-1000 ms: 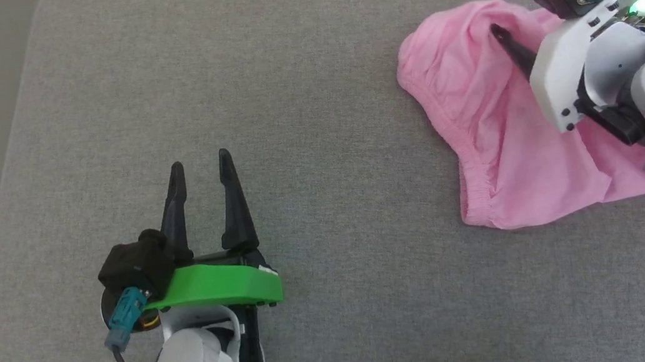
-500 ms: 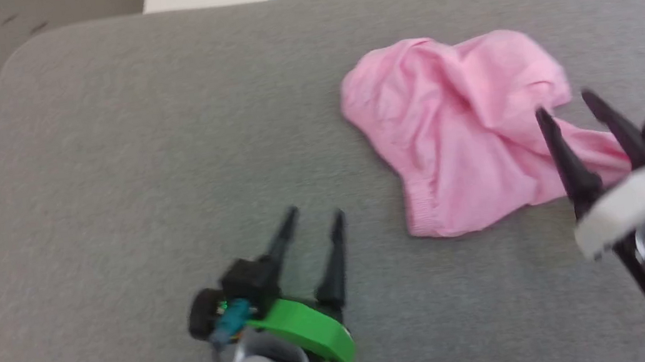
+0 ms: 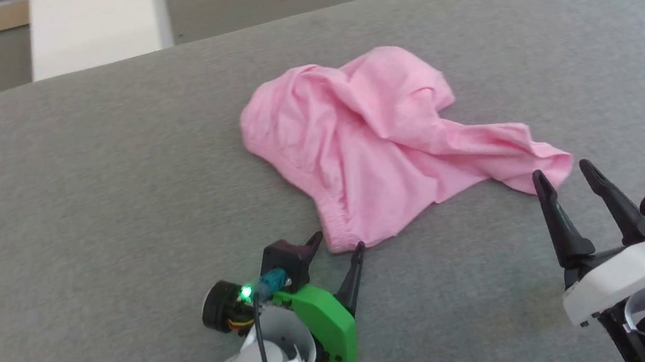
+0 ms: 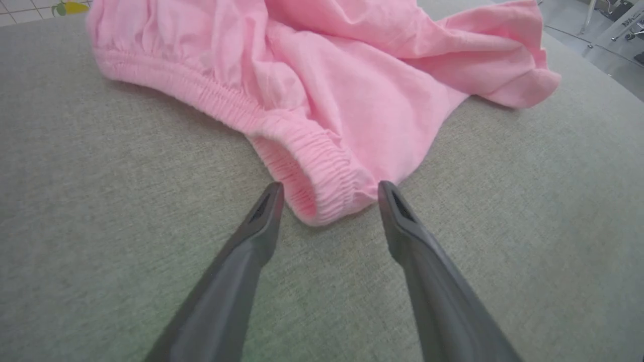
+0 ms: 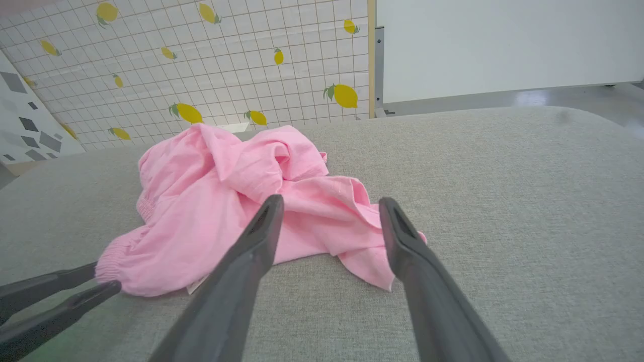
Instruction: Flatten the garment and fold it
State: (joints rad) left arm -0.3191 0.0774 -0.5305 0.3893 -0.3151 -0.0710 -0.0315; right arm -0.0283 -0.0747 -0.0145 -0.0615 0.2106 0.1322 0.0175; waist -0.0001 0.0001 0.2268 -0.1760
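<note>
1. Your garment (image 3: 368, 143) lies crumpled on the grey padded surface (image 3: 80, 209), a little right of its middle. It is bunched up at the far end, and one leg (image 3: 513, 148) trails out flatter to the right.
2. Its gathered waistband (image 4: 211, 95) runs down the left edge and turns a corner at the near end, the part nearest the robot.
3. Your left gripper (image 3: 338, 242) is spread wide and holds nothing. Its two fingers stand on either side of that near waistband corner, so the corner sits in the gap between the tips. These views do not show whether either tip touches the cloth.
4. Your right gripper (image 3: 560, 169) is also fully spread and empty. Its tips sit just on the near side of the right-hand leg's end, with the left tip just beside the hem. No cloth is pinched between them.
5. In the right wrist view a small pale tab (image 5: 195, 287) peeks from under the near edge of the cloth, close to the left gripper's fingers.
6. Beyond the far edge of the surface stand a white panel (image 3: 92, 27) and a tiled wall (image 5: 201, 60) with a lemon pattern.
</note>
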